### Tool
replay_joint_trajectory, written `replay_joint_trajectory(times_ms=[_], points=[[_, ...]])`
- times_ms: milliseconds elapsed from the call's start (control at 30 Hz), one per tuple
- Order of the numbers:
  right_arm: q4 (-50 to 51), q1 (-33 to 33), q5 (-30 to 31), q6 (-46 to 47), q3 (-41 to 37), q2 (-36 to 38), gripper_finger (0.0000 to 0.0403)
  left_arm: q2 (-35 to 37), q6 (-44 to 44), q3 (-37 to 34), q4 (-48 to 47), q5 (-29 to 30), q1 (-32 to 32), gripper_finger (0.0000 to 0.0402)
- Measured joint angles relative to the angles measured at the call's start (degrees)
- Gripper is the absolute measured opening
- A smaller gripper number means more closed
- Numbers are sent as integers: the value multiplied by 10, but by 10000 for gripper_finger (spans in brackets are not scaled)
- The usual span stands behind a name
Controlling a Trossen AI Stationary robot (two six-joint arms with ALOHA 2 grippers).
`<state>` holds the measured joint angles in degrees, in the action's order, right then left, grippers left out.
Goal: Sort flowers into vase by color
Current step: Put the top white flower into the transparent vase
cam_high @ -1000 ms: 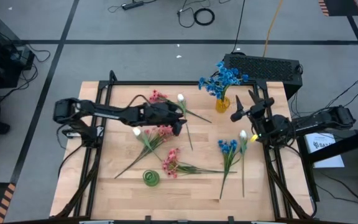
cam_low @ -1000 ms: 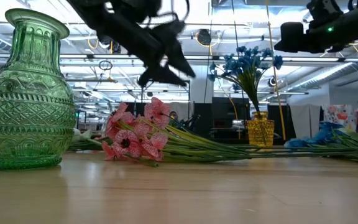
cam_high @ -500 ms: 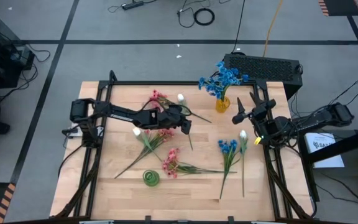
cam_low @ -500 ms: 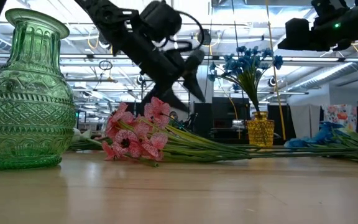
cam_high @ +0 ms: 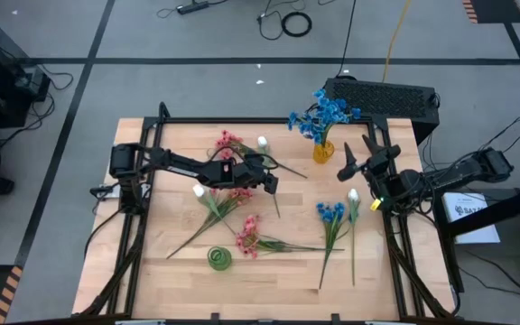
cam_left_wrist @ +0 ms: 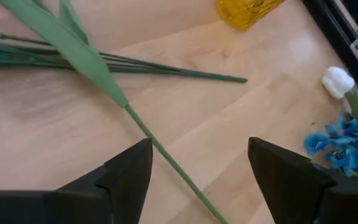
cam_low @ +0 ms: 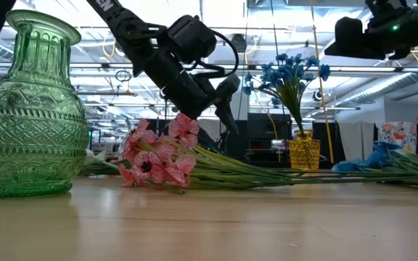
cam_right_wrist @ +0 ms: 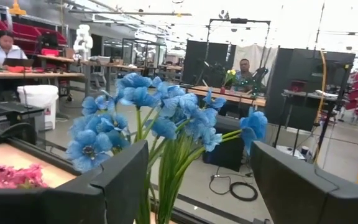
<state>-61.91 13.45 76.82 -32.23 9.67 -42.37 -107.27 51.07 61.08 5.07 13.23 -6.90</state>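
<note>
On my tabletop [cam_high: 152,271]: two vases, green [cam_high: 219,259] near the front edge, yellow [cam_high: 322,150] holding blue flowers [cam_high: 325,112] at the back. Left gripper [cam_high: 269,181] wide over loose stems [cam_left_wrist: 166,158]; right gripper [cam_high: 357,155] wide, empty.

We see both arms built of matte black links with rounded joint housings, and thin black cables looping along the left arm just behind its gripper [cam_low: 220,101]. Each gripper ends in two broad, flat, dark fingers [cam_left_wrist: 126,177] with angular tips, the same on the right gripper [cam_right_wrist: 197,180]. A small green indicator light glows on the right arm's housing, back from its fingers.
</note>
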Motion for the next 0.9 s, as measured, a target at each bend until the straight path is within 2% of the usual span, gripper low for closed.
replay_joint_trajectory(times_ms=[367, 667, 900], points=[[-40, 17, -1, -30, 1, 0, 274, -44, 12, 0, 21, -11, 0, 264], [-23, 19, -1, -44, 20, -2, 274, -85, 27, 0, 83, -42, -17, 264], [-13, 37, 0, -44, 20, -2, 274, -88, 27, 0, 87, -46, -24, 259]])
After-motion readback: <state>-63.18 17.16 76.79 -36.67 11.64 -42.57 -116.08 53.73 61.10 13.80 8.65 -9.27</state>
